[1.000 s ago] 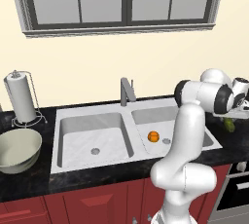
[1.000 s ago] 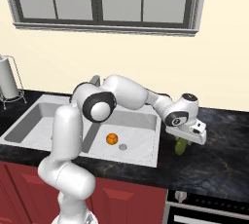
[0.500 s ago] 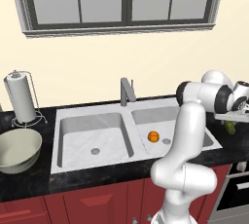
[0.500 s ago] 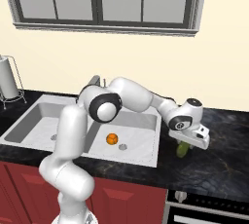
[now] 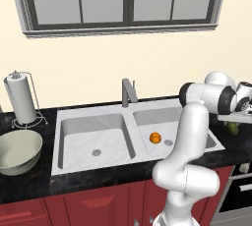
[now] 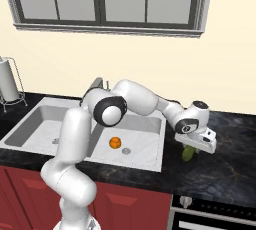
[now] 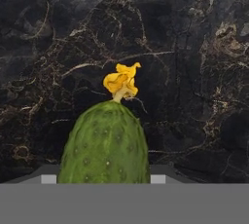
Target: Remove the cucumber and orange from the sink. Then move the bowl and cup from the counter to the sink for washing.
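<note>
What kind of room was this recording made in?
A rendered home kitchen, by the look of it: a double-basin sink with faucet, a black stone counter over red cabinets, and a paper-towel holder.

Black counter [image 6: 230, 174] — bowl [image 5: 17, 151] and paper-towel stand [image 5: 22, 99] on it.

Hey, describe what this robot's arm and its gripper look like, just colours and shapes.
The arm is glossy white, built of thick rounded tube segments with bulbous elbows. Its joints show as dark, near-black round caps, the biggest at the shoulder bend. The wrist ends in a white boxy hand carrying the gripper. No loose cables are visible.
</note>
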